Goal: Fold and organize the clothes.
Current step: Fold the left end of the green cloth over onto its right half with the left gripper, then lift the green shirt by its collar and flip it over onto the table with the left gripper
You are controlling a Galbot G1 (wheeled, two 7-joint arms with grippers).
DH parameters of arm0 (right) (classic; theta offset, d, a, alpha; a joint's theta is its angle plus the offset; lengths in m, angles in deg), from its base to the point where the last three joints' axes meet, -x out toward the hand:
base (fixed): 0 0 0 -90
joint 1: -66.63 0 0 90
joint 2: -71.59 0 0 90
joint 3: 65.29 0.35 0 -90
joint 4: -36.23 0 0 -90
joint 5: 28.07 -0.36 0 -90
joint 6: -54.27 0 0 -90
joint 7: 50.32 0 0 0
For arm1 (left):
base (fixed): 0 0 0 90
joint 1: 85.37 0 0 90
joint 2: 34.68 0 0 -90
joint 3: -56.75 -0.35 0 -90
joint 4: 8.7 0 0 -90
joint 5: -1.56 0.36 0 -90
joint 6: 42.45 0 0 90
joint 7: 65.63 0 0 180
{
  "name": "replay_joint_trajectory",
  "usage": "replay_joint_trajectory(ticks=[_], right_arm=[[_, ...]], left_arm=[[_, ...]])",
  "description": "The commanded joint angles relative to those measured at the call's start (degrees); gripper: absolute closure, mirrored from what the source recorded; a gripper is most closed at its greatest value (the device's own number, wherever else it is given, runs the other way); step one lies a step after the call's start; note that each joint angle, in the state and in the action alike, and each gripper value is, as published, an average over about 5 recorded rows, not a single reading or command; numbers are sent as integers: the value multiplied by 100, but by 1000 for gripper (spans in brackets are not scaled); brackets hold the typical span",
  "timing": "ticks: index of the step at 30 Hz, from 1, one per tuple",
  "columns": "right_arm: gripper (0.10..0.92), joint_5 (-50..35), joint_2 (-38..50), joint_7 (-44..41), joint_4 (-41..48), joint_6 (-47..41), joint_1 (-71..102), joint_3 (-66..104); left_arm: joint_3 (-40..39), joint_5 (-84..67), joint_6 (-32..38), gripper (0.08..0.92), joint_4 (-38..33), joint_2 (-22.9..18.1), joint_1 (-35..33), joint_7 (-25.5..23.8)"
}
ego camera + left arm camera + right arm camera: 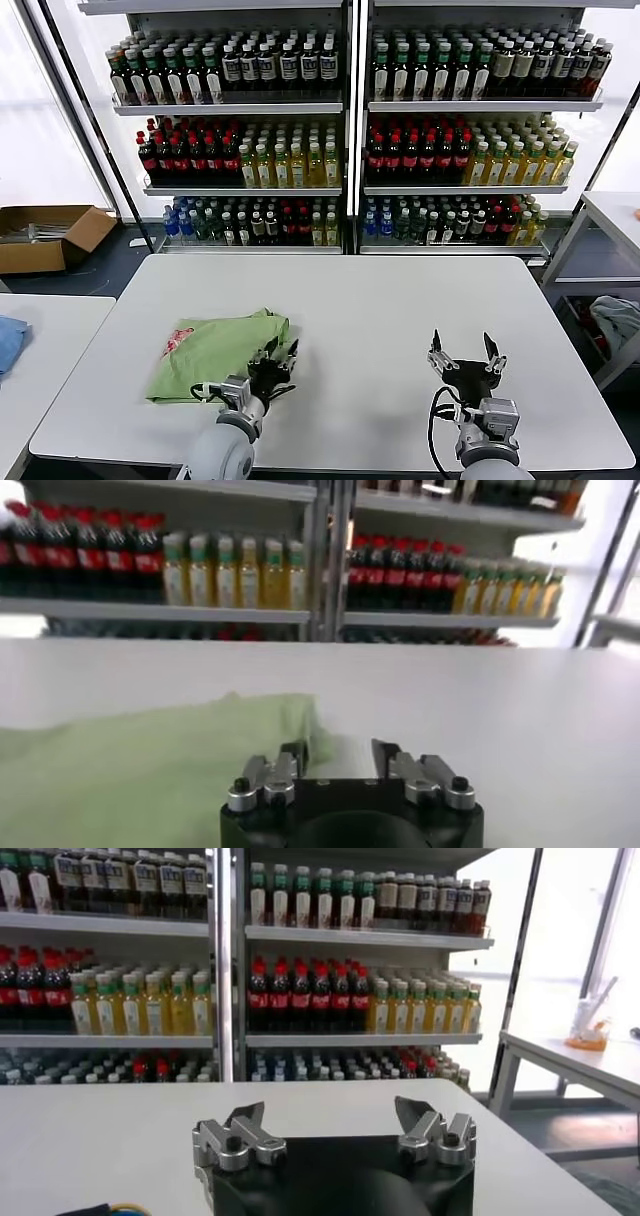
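Note:
The light green polo shirt [215,352] lies folded on the white table [380,300], left of the middle, with its red-and-white print [180,340] at its left end. My left gripper [281,353] is open and low at the shirt's right edge. In the left wrist view the shirt [150,770] fills the left side, and the left gripper [338,752] has one finger at the cloth's corner and bare table between the jaws. My right gripper [465,350] is open and empty over bare table at the front right; it also shows in the right wrist view [328,1113].
Shelves of bottles [340,130] stand behind the table. A cardboard box [45,235] sits on the floor at the far left. A blue cloth [10,340] lies on a second table to the left. A pale cloth [620,320] lies beside the side table at the right.

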Motion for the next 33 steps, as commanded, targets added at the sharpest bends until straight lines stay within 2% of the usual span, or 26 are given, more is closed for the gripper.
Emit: replay_joint_trajectory(ticks=[1,3,5,9,13,20,33], right_arm=[[203,-5,34,-9,107,0,-116,-79],[203,-16,43,-14,146,1,-166,-118],[203,-27,54,-20,176,-2,-218,-160],[203,-72,121,-32,217,-32,-343,-240],[203,-161,213,-30,257,-86,-477,-264],[203,-206,225,-30,263,-117,-523,-294],[203,-158,182,-22,208,-124,-427,-301]], left_arm=[[351,-2168,-82,487,-1617,-13,-155,140],[775,-2109,-99,427,-1919,174,-127,180],[1310,-1753,-98,366,-1915,426,-121,190],[2355,-644,-6,254,-1326,1026,-339,87],[2951,-480,136,189,-753,1430,-743,-106],[2993,-563,243,177,-110,1353,-937,-275],[2415,-1114,-177,177,298,1231,-697,-456]])
